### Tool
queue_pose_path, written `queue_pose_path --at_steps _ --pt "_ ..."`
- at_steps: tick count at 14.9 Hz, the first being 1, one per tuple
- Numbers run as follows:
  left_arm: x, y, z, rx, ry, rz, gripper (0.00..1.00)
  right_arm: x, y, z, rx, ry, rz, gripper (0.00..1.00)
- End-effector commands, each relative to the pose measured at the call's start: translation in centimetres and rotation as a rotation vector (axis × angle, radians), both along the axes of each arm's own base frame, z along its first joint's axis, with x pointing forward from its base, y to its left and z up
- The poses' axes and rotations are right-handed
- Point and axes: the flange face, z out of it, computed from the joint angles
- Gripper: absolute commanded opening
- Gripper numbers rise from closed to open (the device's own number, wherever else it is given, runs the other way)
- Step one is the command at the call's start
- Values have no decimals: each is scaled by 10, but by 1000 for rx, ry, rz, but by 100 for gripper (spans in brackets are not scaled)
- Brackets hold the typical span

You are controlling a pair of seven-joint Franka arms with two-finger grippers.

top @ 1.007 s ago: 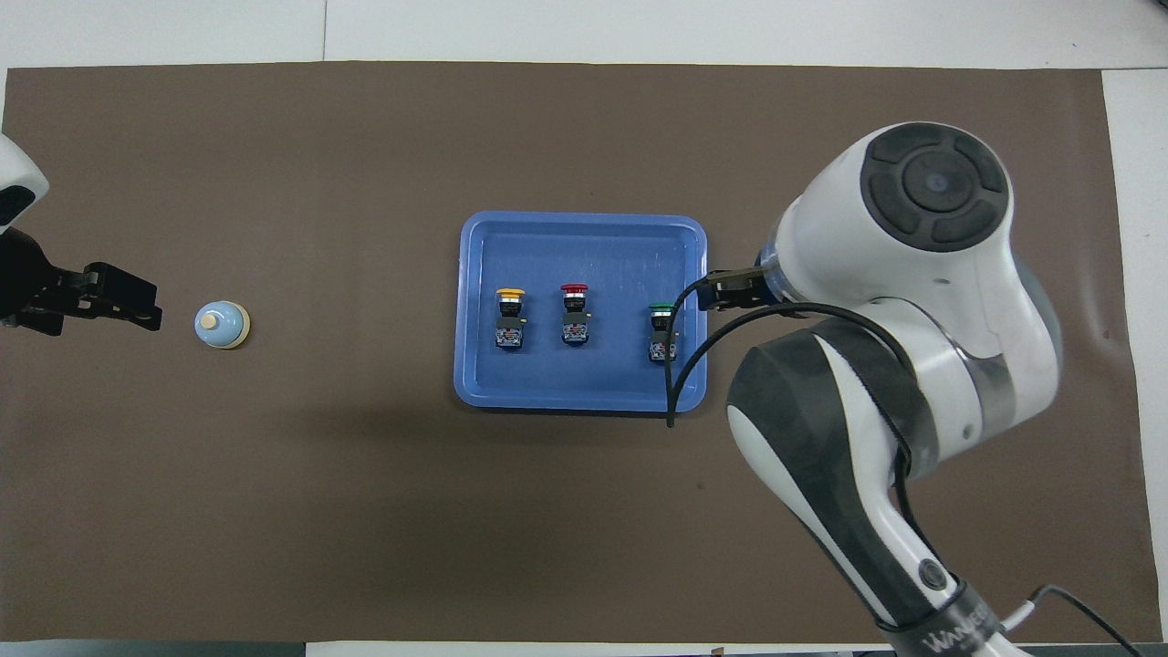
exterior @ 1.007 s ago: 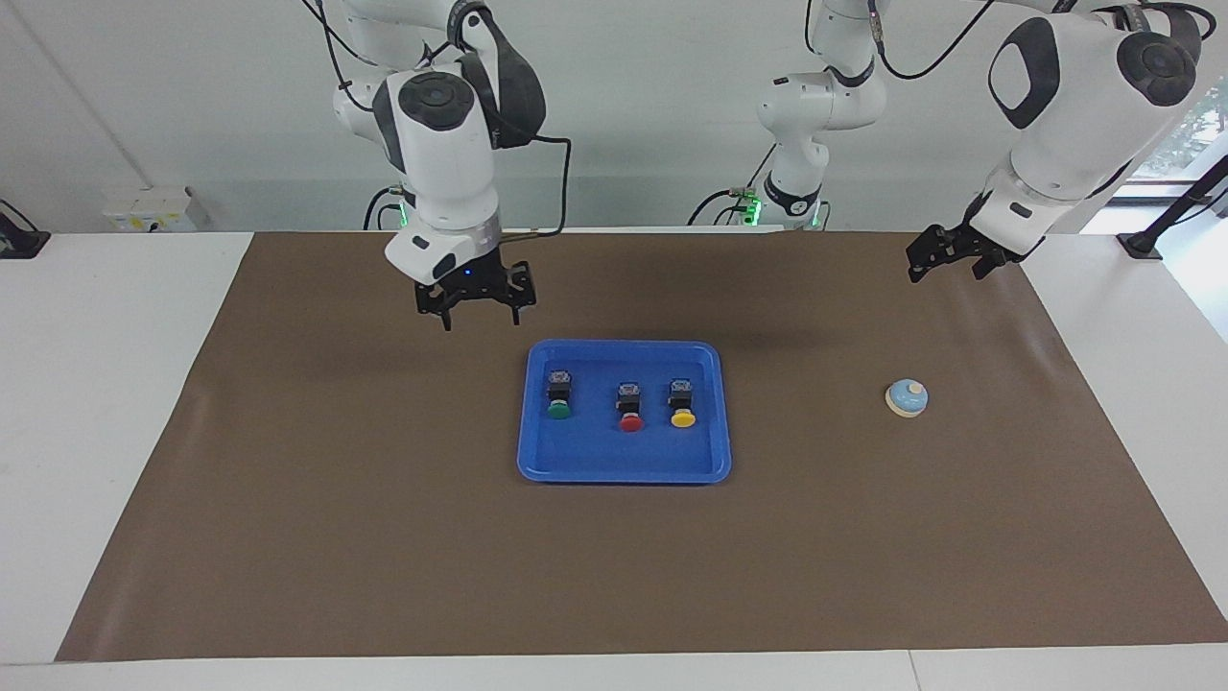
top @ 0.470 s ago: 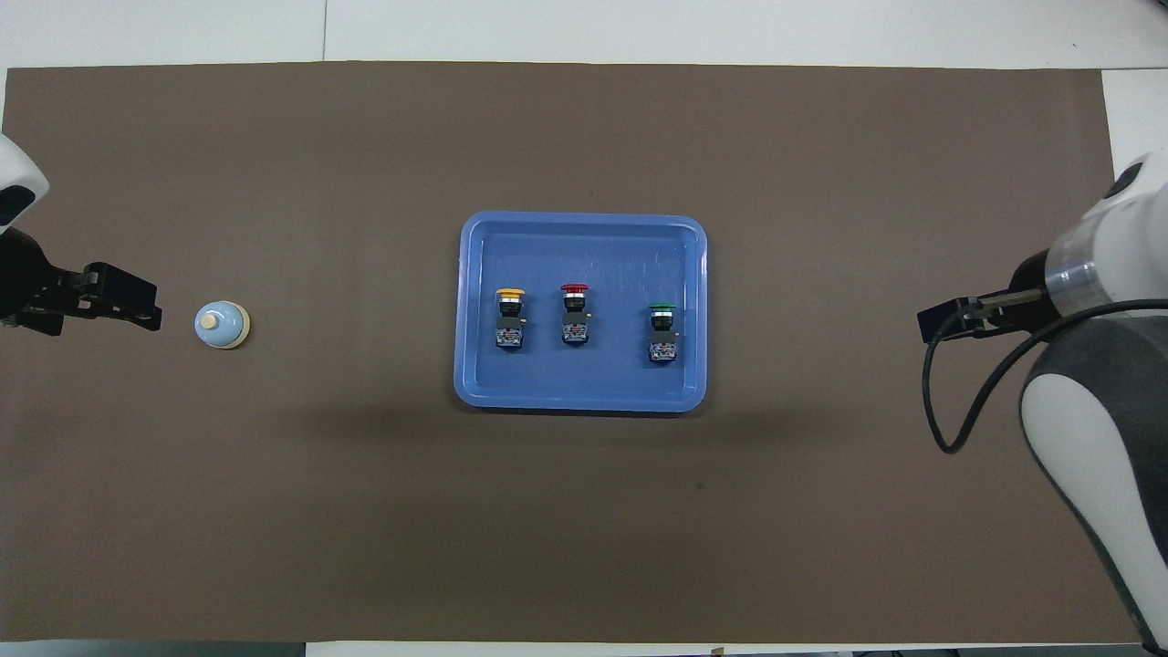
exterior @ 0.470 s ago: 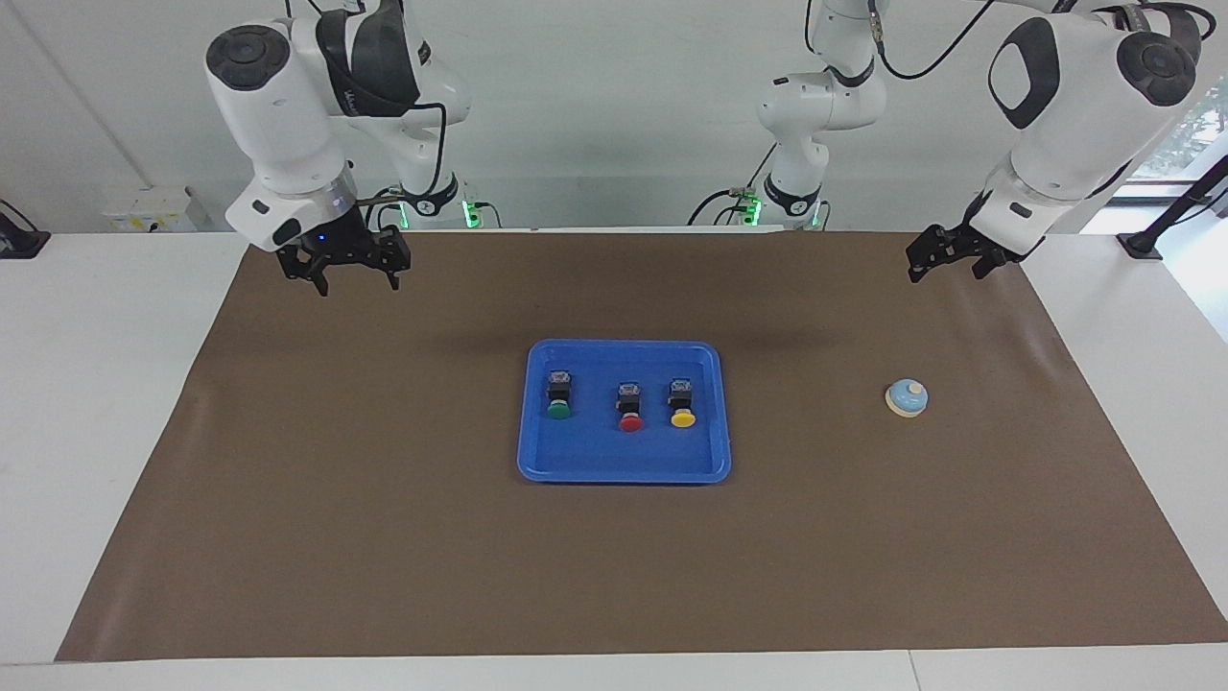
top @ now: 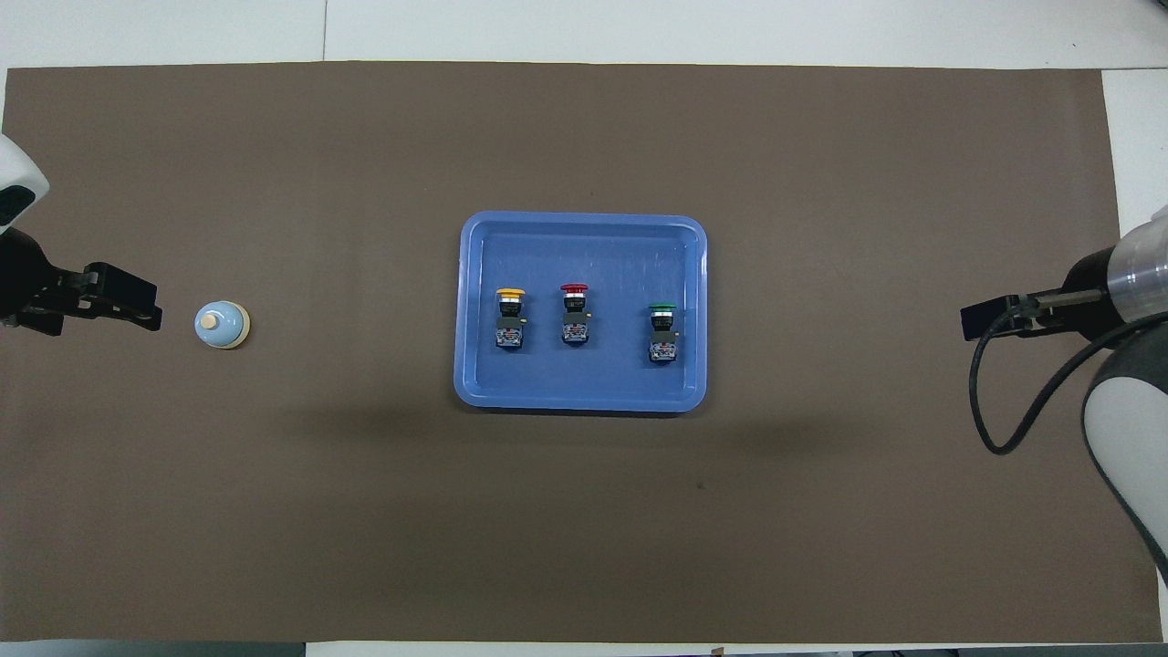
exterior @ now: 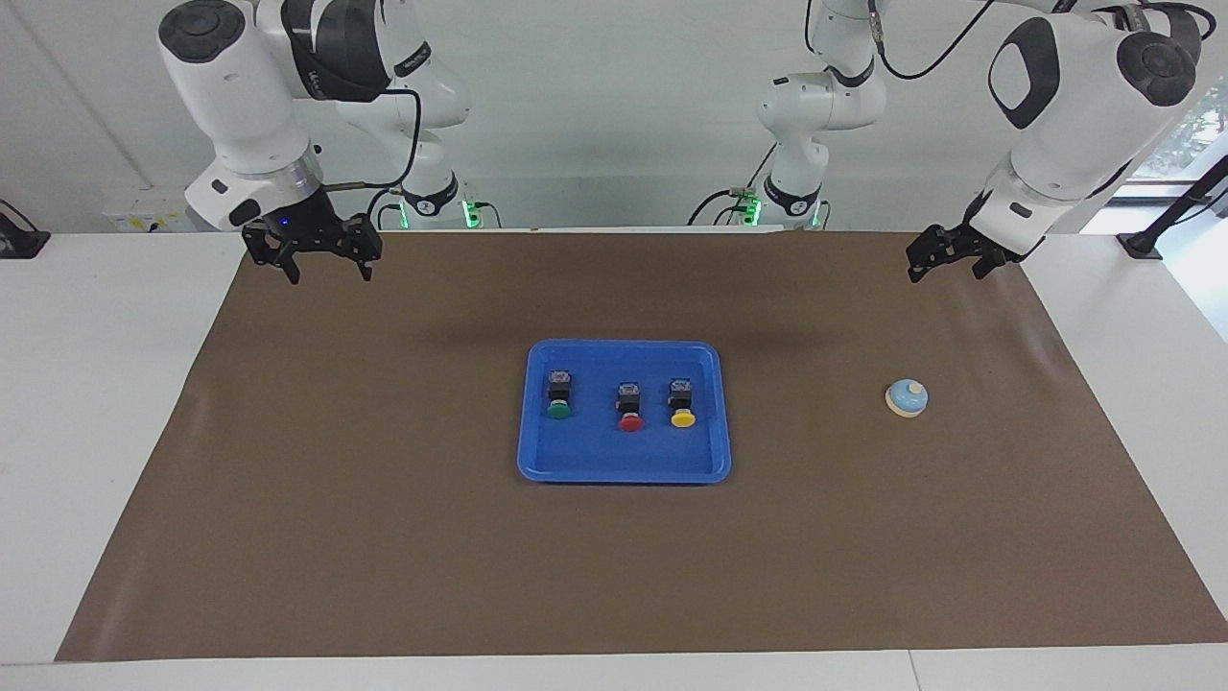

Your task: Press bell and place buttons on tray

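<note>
My buttons (exterior: 630,407) lie in the tray (exterior: 710,470), caps pointing away from me; my left end effector (exterior: 945,261) and right end effector (exterior: 319,261) hang wide, holding nothing.

We can read no text, number or sign anywhere. No lettering shows clearly on the black band of the white right arm (exterior: 336,43). The small labels on the black boxy bodies of the three push buttons (top: 575,330) in the flat bright-blue plastic tray (top: 474,274) show only as tiny blurred patches.
</note>
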Motion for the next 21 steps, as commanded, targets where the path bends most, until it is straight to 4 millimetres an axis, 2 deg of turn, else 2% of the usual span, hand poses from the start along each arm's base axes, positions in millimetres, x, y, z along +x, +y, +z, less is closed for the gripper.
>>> queue_pose_path --at_steps 1,2,7,11,21 --pt "-1 2 7 -3 -11 13 100 6 -13 23 -7 0 14 100" --pt "-1 1 7 -3 -11 12 100 10 -14 27 -5 7 11 100" --pt "-1 1 7 -3 -11 12 100 21 -25 18 3 15 -9 100" --pt "-1 1 7 -3 -11 12 100 20 -34 17 3 8 -33 100" --pt "-1 1 7 -3 -11 12 100 16 -36 13 60 21 -88 100"
